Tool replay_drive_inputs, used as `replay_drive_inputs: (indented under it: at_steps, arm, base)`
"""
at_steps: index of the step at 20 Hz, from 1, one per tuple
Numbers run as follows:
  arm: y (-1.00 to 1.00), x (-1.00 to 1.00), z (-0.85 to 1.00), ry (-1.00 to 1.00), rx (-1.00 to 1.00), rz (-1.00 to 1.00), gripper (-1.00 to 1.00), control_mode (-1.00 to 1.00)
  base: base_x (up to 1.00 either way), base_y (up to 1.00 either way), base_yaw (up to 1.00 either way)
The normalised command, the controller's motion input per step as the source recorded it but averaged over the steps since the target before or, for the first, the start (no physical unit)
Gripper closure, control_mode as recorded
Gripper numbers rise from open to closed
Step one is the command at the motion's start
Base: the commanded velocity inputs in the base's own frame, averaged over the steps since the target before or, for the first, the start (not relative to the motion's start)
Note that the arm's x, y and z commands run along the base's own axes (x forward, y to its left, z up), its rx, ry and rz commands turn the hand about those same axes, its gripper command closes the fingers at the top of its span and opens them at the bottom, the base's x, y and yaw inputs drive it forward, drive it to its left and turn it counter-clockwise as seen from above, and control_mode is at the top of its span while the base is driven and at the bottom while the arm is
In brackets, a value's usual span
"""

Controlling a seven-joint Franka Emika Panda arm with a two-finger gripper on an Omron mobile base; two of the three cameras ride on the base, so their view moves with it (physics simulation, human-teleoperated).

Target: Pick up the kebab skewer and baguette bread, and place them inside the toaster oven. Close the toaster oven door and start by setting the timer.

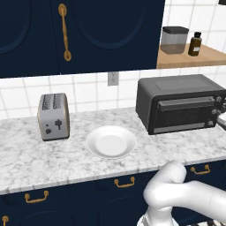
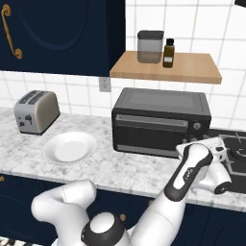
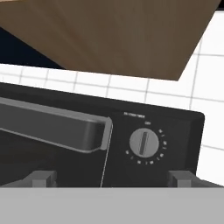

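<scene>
The dark grey boxy toaster oven (image 2: 161,121) sits at the far right of the marble counter (image 1: 35,159), and its dark windowed front door (image 2: 150,133) looks shut, the grey bar handle (image 3: 52,129) lying flat along its top edge. The white arm's end effector (image 3: 111,177) hangs just in front of the oven's right side, its 2 small dark fingertips (image 3: 41,177) spread wide apart with nothing between them.

From the hand view, the round grey timer knob (image 3: 144,142) with its ring of tick marks sits a little above and right of centre between the tips. So the step in hand looks like setting the timer. To do it well, I'd say the hand should shift slightly right and up until the knob is centred, ease forward so the tips straddle it, close firmly, then rotate about the knob's own axis without dragging sideways.

The white round plate (image 1: 111,142) stands bare on the counter; I can't see the skewer or bread.
</scene>
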Motion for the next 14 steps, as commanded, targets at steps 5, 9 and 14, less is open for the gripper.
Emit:
replay_drive_inputs:
  at_steps: [5,9,14]
  arm:
    - [-0.22,0.27,0.16,-0.02,0.00,-0.08,-1.00,-1.00]
    - [-0.22,0.16,0.13,0.00,0.00,-0.07,-1.00,-1.00]
    - [-0.18,0.00,0.00,0.00,0.08,-0.04,-1.00,-1.00]
  base:
    - [0.00,0.00,0.00]
    - [0.00,0.00,0.00]
    - [0.00,0.00,0.00]
